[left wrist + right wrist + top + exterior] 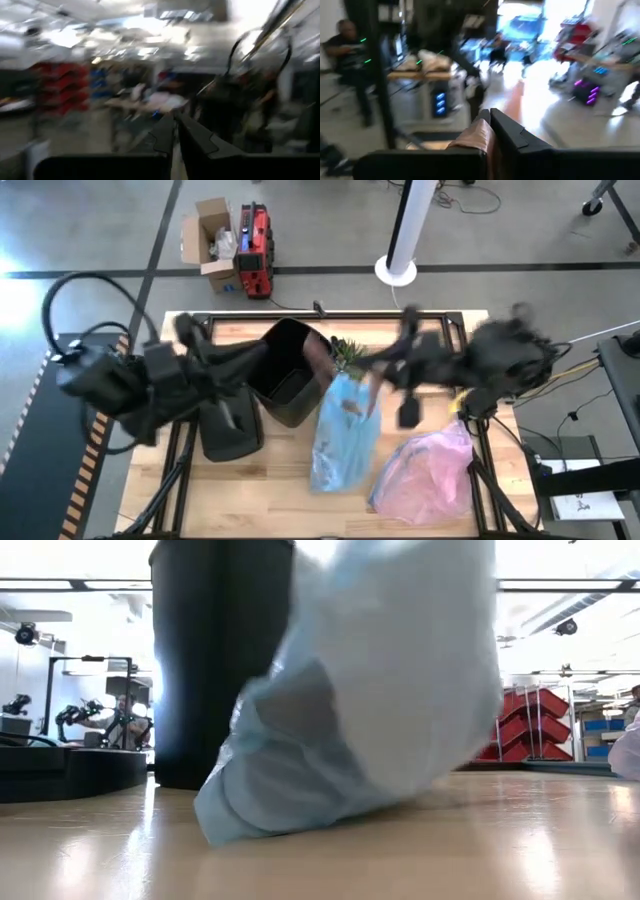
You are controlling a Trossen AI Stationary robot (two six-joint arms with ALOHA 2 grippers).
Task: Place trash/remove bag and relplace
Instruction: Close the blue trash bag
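Note:
The light blue bag [343,435] is held up over the middle of the table, its lower end on the wood [250,820]. Beside it, toward the far edge, stands the black bin [285,375], tall in the low view [215,660]. My right gripper [372,375] hovers above the bag's far end, shut on the bag's brown drawstring. My left gripper [262,352] is shut and holds nothing, raised at the bin's left rim; its fingers meet in the left wrist view [175,135]. My right gripper pinches the blue bag's drawstring between its two shut fingers. The fingers point about level, from the table's right side. The drawstring is lifted clear of the table and shows over the blue bag's far end [373,395].
A pinkish plastic bag [425,470] lies at the near right of the table. A small green plant [346,352] stands just right of the bin. Bare wood lies along the near edge [450,850]. Beyond the far edge, a cardboard box [210,242] and a red case [257,248] sit on the floor.

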